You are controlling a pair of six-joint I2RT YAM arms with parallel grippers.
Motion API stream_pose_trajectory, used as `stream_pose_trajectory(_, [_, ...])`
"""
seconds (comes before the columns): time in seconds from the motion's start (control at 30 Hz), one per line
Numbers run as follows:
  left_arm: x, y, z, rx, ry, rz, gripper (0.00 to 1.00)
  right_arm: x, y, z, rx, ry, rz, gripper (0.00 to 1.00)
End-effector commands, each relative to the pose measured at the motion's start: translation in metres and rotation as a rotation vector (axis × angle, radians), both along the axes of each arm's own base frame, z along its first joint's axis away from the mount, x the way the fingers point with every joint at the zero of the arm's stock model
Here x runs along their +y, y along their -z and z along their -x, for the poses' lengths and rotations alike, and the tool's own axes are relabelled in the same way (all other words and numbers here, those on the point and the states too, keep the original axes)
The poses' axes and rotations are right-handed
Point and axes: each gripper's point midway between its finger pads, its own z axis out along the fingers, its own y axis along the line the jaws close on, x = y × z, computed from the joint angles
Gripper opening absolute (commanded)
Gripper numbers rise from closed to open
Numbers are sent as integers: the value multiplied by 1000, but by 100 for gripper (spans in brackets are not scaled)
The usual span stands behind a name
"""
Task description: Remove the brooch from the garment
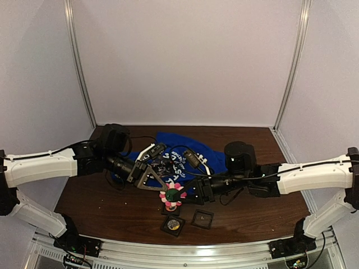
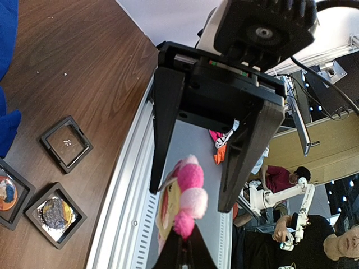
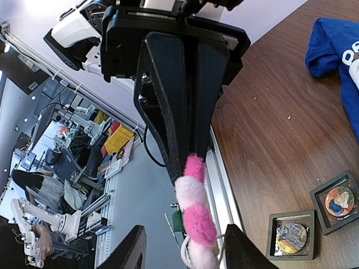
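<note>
The brooch [image 1: 173, 195], a fluffy pink-and-white flower with a green centre, hangs in the air just in front of the garment [image 1: 168, 143], a blue T-shirt bunched at mid-table. My left gripper [image 2: 185, 249] is shut on the brooch's [image 2: 188, 190] lower edge. My right gripper [image 3: 184, 234] faces it from the other side. Its two fingers straddle the brooch [image 3: 196, 213] with a gap showing on each side. In the top view the left gripper [image 1: 165, 189] and right gripper [image 1: 188, 189] meet at the flower.
Three small black square cases lie near the table's front edge: an empty one [image 2: 66, 144], one with a round badge [image 2: 54, 214] and another at the frame edge [image 2: 7, 193]. The metal table rail [image 1: 179, 252] runs just beyond them.
</note>
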Motion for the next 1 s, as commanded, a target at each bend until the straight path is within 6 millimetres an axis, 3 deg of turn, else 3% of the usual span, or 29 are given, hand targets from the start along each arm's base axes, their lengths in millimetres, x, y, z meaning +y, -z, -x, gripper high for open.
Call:
stream_pose_trajectory(0.0, [-4, -12, -2, -30, 22, 38, 0, 9, -13, 2, -18, -16, -42, 45])
stream_pose_trajectory(0.7, [-4, -13, -2, -26, 24, 42, 0, 14, -12, 0, -4, -10, -56, 24])
stream_pose_trajectory(0.83, [-4, -14, -2, -26, 23, 43, 0, 14, -11, -2, 0, 7, -50, 15])
stream_pose_trajectory(0.97, [-5, -14, -4, -29, 6, 46, 0, 13, -8, -5, 9, 31, -49, 1])
